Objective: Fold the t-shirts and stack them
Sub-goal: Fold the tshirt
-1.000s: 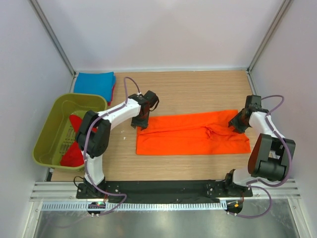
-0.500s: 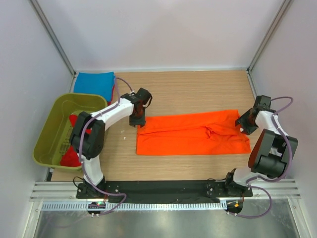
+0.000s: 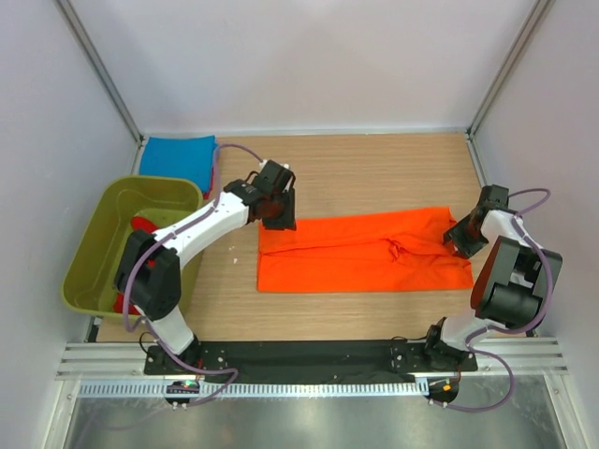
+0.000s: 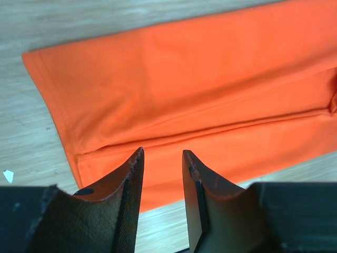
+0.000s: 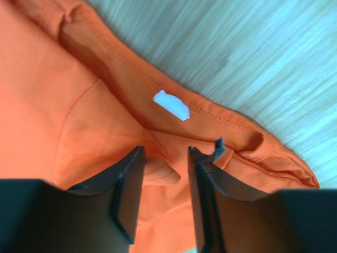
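Our orange t-shirt [image 3: 365, 254] lies as a long folded strip across the bench [image 3: 374, 168]. We hover the left pincer [image 4: 162, 155] at its hem end, the right pincer [image 5: 164, 153] by the neck label [image 5: 171, 104], both narrowly parted, empty, probably to fold crosswise.

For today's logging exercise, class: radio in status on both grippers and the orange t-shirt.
Left gripper open over left end of orange t-shirt. Right gripper open at collar end. Nothing obstructing.
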